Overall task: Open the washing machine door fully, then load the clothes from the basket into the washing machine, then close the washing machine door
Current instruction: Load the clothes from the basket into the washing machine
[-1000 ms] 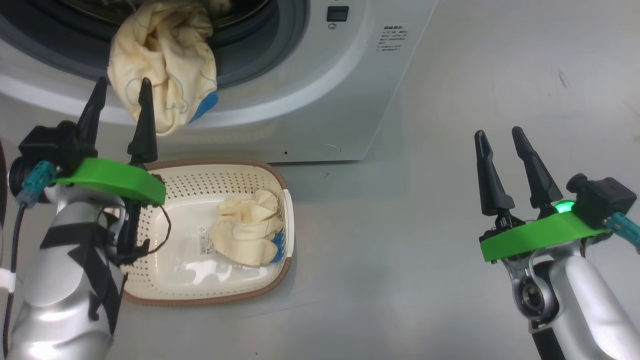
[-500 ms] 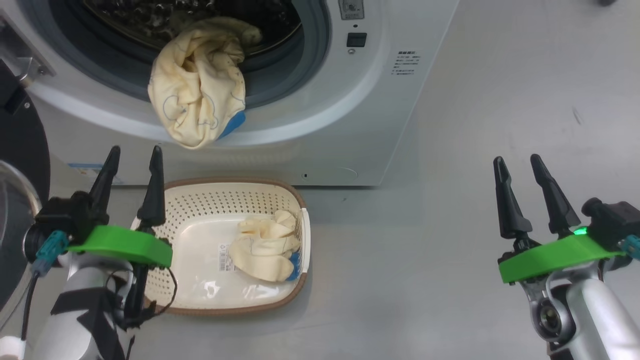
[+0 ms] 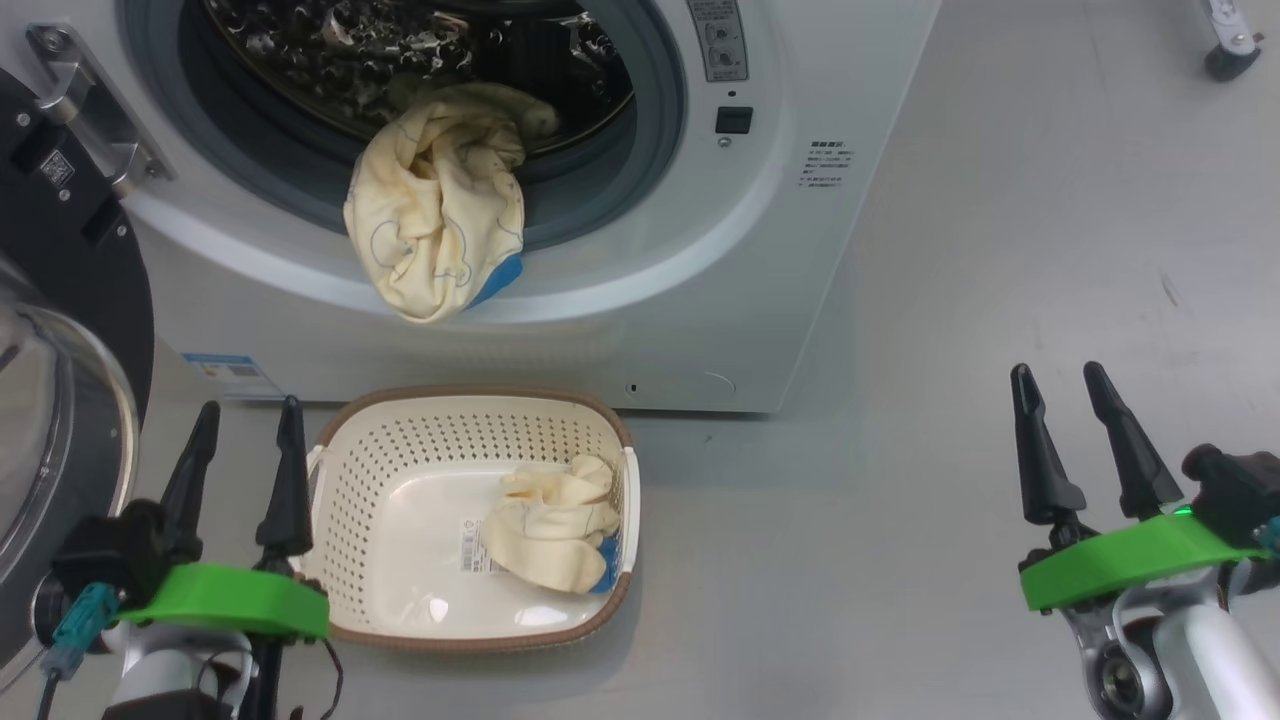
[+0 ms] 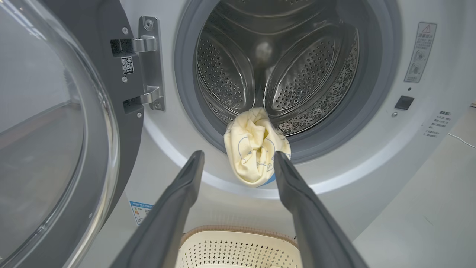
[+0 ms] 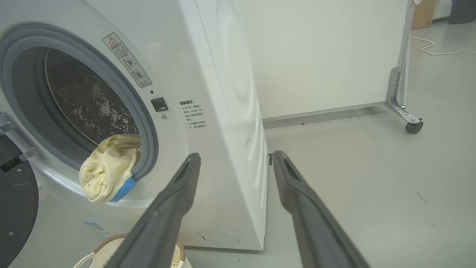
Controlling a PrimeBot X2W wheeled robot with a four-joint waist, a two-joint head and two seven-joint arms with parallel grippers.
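Far left: door swung wide open. Left gripper raised, just beside basket, fingers spread, nothing btw them. Basket on floor in front of washer; one bunch of clothes lying against its right wall, blue bit at lower edge. Above it, second garment draped over gasket, part in drum, part hanging down washer front. Not properly loaded, prob. needs a push inward. Right gripper well apart to the right over bare floor, jaws wide, empty.

Handling, as a guess: cloth light, soft, floppy, no fixed shape. Likely to sag & trail when lifted, could snag on basket rim or gasket. Best to pinch thick crumpled middle of bunch, not a loose edge, so whole lot comes up in one go.
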